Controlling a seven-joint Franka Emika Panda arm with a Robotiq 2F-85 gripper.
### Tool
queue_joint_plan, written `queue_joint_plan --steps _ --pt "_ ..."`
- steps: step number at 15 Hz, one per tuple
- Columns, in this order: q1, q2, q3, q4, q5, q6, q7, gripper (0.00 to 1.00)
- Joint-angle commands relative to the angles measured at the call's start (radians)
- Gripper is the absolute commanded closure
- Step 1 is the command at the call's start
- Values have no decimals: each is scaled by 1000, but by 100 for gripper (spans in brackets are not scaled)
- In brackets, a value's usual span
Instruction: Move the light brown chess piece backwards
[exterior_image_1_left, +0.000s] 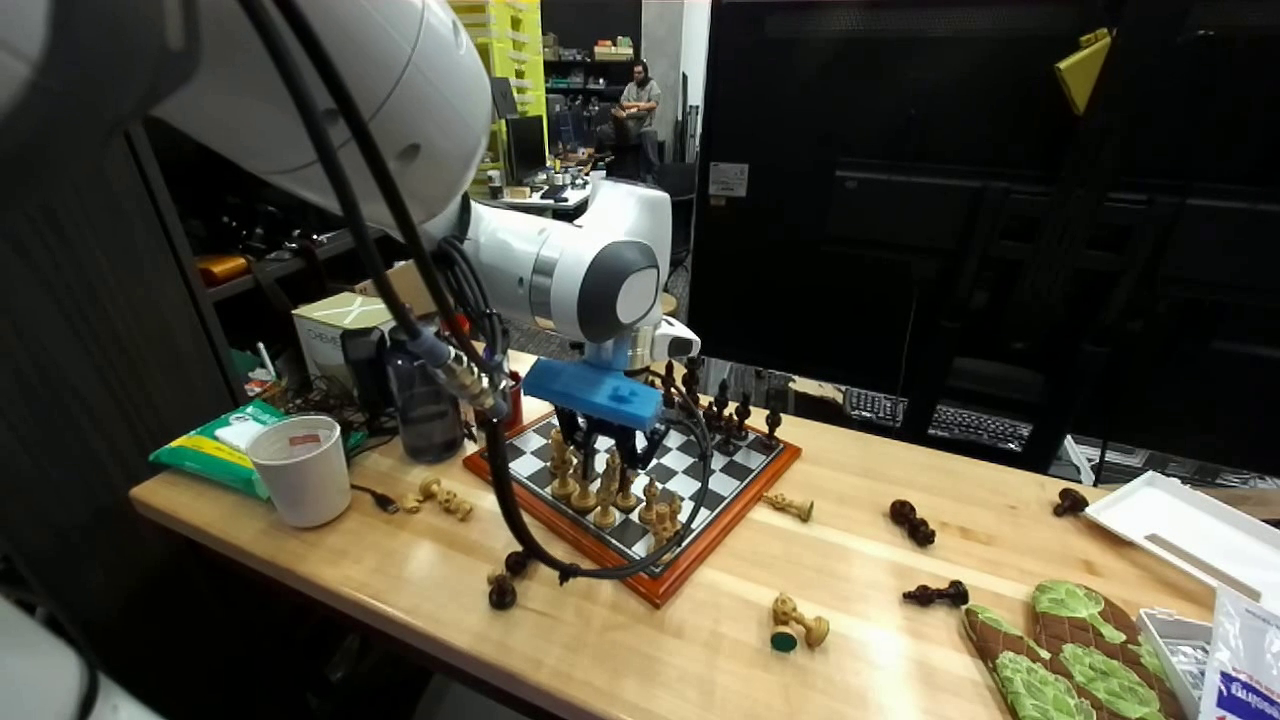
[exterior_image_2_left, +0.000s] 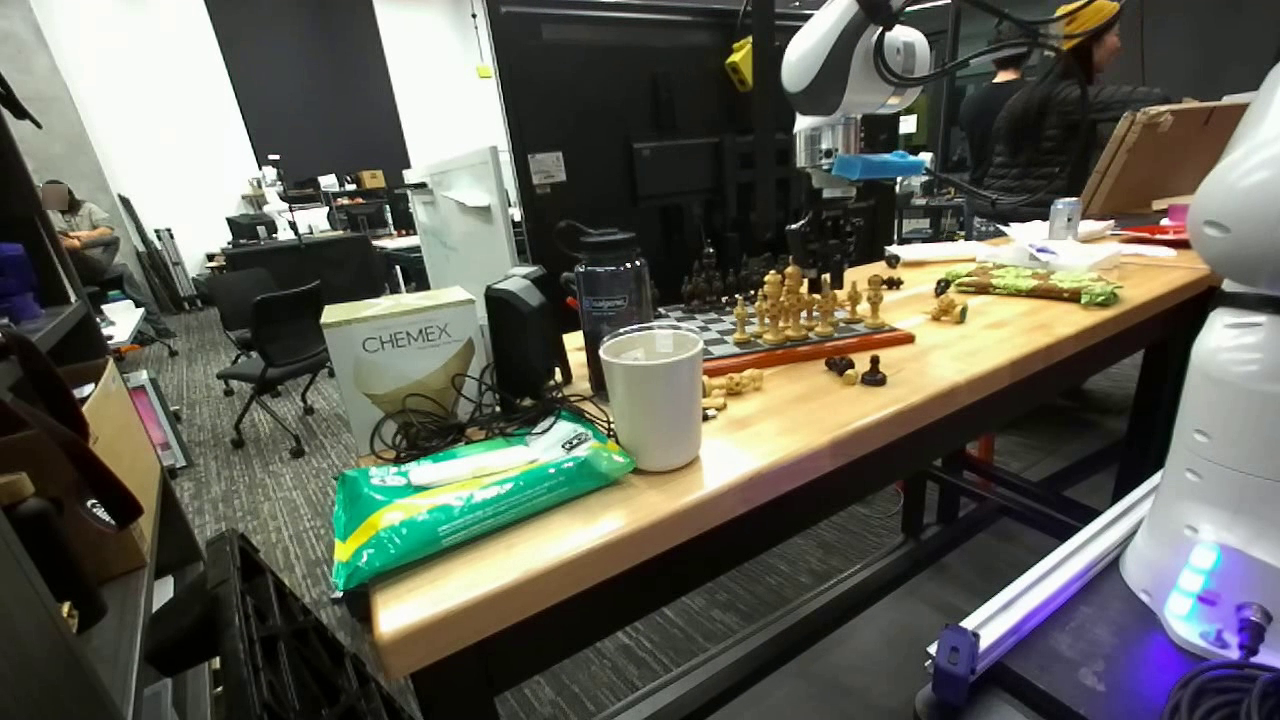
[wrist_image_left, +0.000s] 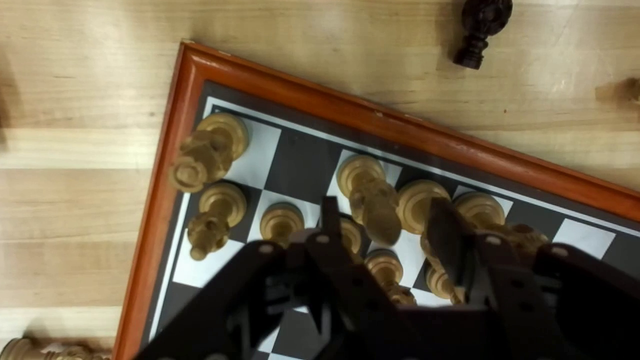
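Observation:
Several light brown chess pieces stand on the near side of the chessboard, which has a red-brown rim (exterior_image_1_left: 690, 578); the board also shows in an exterior view (exterior_image_2_left: 820, 350) and the wrist view (wrist_image_left: 161, 185). My gripper (exterior_image_1_left: 612, 448) hangs above these pieces, pointing down; it also shows in an exterior view (exterior_image_2_left: 824, 250). In the wrist view the fingers (wrist_image_left: 387, 212) are apart. A light brown piece with a pointed top (wrist_image_left: 374, 207) appears between them. The right finger partly covers a neighbouring light piece (wrist_image_left: 417, 202). I cannot tell whether a finger touches any piece.
Dark pieces (exterior_image_1_left: 742, 412) stand on the board's far side. Fallen pieces lie on the table, including light ones (exterior_image_1_left: 795, 622) and a dark one (exterior_image_1_left: 936, 594). A white cup (exterior_image_1_left: 302, 475), a dark bottle (exterior_image_1_left: 425, 405) and patterned oven mitts (exterior_image_1_left: 1075, 650) are on the table.

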Motion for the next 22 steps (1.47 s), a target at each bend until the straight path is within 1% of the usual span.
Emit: queue_joint_plan --steps 1,4,13,22 --pt "3 -12 3 1 5 -1 -14 21" --pt "5 -21 4 5 4 -14 -14 0" --pt "8 -24 3 28 3 -30 -18 0" --pt "16 -36 1 58 20 -104 -96 0"
